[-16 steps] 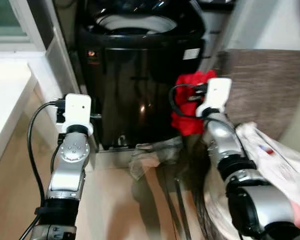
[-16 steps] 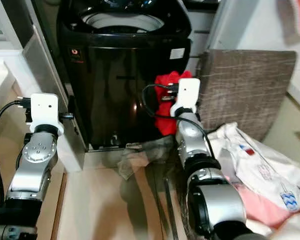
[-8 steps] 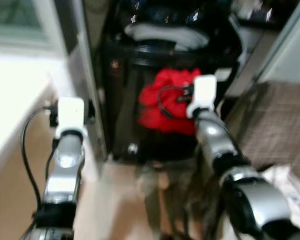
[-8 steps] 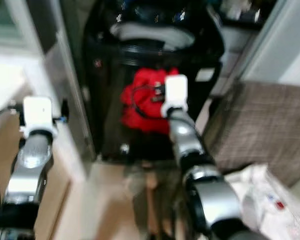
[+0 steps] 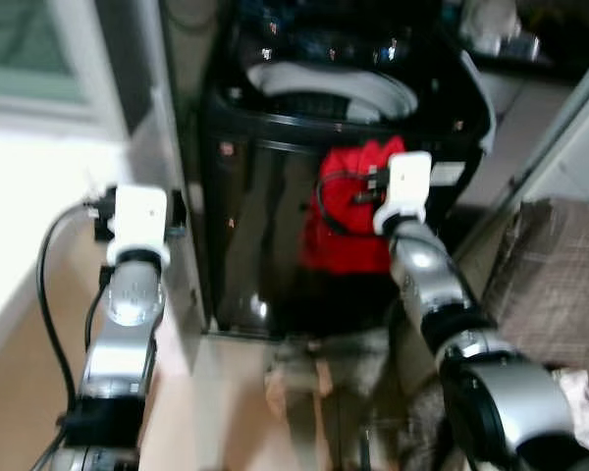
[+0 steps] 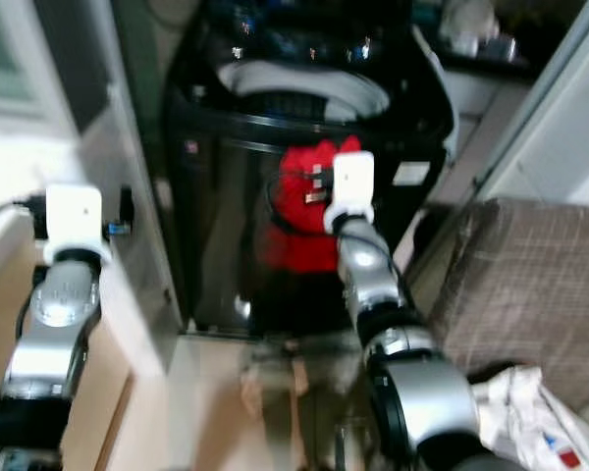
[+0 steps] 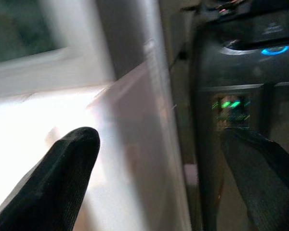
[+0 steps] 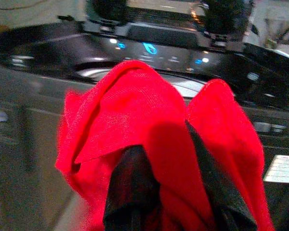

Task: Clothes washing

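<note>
- The step in hand looks like loading: carrying a garment to the washer (image 5: 304,226) to drop it into the drum (image 5: 334,93).
- The right gripper (image 8: 173,192) is clamped on a red cloth (image 5: 348,211); in the right wrist view its two black fingers (image 8: 132,185) pinch the fabric, which bunches up over them.
- The cloth hangs in front of the washer's black front panel, below the rim and not yet over the opening.
- The washer is a top-loader with its lid up; the pale ring of the drum shows at the top.
- The left gripper (image 7: 159,178) is held up beside the washer's left side, near a pale wall panel (image 7: 135,120); its fingers stand apart and hold nothing.
- Next move, as I judge it: lift the right arm until the cloth clears the rim, reach forward over the drum, then part the fingers so it falls in.
- The hanging tail of the cloth could catch on the rim if the lift is too low.
- More laundry (image 6: 530,417) lies at the lower right, so further loads probably follow.
</note>
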Tool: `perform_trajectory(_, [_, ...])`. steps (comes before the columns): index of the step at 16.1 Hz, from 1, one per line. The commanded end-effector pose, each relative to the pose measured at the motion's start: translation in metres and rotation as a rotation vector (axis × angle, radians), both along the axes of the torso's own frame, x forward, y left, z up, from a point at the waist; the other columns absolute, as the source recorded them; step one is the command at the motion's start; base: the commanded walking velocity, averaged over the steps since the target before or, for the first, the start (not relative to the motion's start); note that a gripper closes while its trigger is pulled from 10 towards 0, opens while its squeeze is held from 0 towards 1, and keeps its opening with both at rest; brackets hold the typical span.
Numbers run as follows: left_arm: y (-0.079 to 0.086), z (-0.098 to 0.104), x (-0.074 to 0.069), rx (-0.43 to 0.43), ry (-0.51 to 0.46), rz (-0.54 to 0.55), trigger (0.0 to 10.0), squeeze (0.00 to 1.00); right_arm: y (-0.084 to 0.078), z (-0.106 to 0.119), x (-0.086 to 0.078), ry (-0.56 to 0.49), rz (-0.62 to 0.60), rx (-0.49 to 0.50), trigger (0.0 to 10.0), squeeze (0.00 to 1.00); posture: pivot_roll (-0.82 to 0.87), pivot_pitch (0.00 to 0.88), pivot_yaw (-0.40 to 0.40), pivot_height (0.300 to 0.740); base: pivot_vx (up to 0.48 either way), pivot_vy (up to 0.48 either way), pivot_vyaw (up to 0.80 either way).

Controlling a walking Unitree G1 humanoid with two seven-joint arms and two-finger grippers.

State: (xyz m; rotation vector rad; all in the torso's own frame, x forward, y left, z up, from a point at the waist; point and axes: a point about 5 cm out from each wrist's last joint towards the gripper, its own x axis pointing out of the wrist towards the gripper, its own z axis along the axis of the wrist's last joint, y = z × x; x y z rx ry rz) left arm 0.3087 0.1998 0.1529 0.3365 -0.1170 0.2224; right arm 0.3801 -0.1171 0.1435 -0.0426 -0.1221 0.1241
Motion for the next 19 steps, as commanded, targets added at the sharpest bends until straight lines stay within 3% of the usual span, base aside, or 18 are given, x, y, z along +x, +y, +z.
perform_trajectory(1, [-0.022, 0.03, 0.002, 0.114, -0.122, -0.122, 10.0, 0.0, -0.017, 0.035, 0.009, -0.128, -0.082, -0.038, 10.0, 0.0, 0.05, 0.0, -0.082, 0.74, 0.446, 0.0, 0.0])
perform_trajectory(2, [-0.024, 0.037, 0.002, 0.14, -0.147, -0.14, 10.0, 0.0, -0.018, 0.041, 0.011, -0.151, -0.094, -0.048, 10.0, 0.0, 0.05, 0.0, -0.082, 0.74, 0.446, 0.0, 0.0])
perform_trajectory(3, [-0.027, 0.056, 0.003, 0.174, -0.196, -0.191, 10.0, 0.0, -0.027, 0.06, 0.015, -0.194, -0.126, 0.025, 10.0, 0.0, 0.05, 0.0, -0.085, 0.74, 0.45, 0.0, 0.0])
perform_trajectory(4, [-0.029, 0.067, 0.005, 0.197, -0.222, -0.22, 10.0, 0.0, -0.037, 0.065, 0.019, -0.17, -0.182, 0.112, 10.0, 0.0, 0.06, 0.0, -0.08, 0.74, 0.454, 0.0, 0.0])
perform_trajectory(6, [-0.026, 0.068, 0.005, 0.164, -0.216, -0.224, 10.0, 0.0, -0.04, 0.067, 0.023, -0.131, -0.225, 0.164, 10.0, 0.0, 0.06, 0.0, -0.073, 0.74, 0.458, 0.0, 0.0])
perform_trajectory(8, [-0.027, 0.065, 0.004, 0.15, -0.203, -0.228, 10.0, 0.0, -0.033, 0.094, 0.029, -0.185, -0.19, 0.161, 10.0, 0.0, 0.06, 0.0, -0.068, 0.74, 0.458, 0.0, 0.0])
perform_trajectory(9, [-0.035, 0.062, 0.001, 0.131, -0.196, -0.26, 10.0, 0.0, -0.028, 0.148, 0.037, -0.296, -0.139, 0.116, 10.0, 0.0, 0.06, 0.0, -0.072, 0.74, 0.454, 0.0, 0.0])
perform_trajectory(10, [-0.039, 0.062, 0.0, 0.131, -0.196, -0.275, 10.0, 0.0, -0.029, 0.166, 0.038, -0.327, -0.133, 0.084, 10.0, 0.0, 0.06, 0.0, -0.074, 0.74, 0.454, 0.0, 0.0])
perform_trajectory(11, [-0.044, 0.064, -0.004, 0.133, -0.203, -0.302, 10.0, 0.0, -0.031, 0.2, 0.038, -0.384, -0.131, 0.015, 10.0, 0.0, 0.08, 0.0, -0.091, 0.74, 0.458, 0.0, 0.0])
perform_trajectory(12, [-0.045, 0.067, -0.007, 0.136, -0.211, -0.308, 10.0, 0.0, -0.032, 0.22, 0.037, -0.409, -0.134, -0.039, 10.0, 0.0, 0.1, 0.0, -0.105, 0.74, 0.458, 0.0, 0.0])
perform_trajectory(15, [-0.037, 0.073, -0.013, 0.14, -0.228, -0.284, 10.0, 0.0, -0.025, 0.245, 0.036, -0.422, -0.131, -0.163, 10.0, 0.0, 0.13, 0.0, -0.124, 0.74, 0.459, 0.0, 0.0])
perform_trajectory(16, [-0.035, 0.074, -0.015, 0.137, -0.235, -0.264, 10.0, 0.0, -0.02, 0.241, 0.038, -0.387, -0.117, -0.186, 10.0, 0.0, 0.14, 0.0, -0.13, 0.74, 0.289, 0.0, 0.0])
perform_trajectory(18, [-0.046, 0.091, -0.025, 0.09, -0.28, -0.322, 10.0, 0.0, 0.01, 0.18, 0.047, -0.191, -0.008, -0.359, 10.0, 0.0, 0.17, 0.0, -0.138, 0.74, 0.0, 0.0, 0.0])
perform_trajectory(19, [-0.049, 0.094, -0.026, 0.09, -0.285, -0.341, 10.0, 0.0, 0.012, 0.167, 0.048, -0.161, 0.0, -0.399, 10.0, 0.0, 0.17, 0.0, -0.138, 0.74, 0.0, 0.0, 0.0])
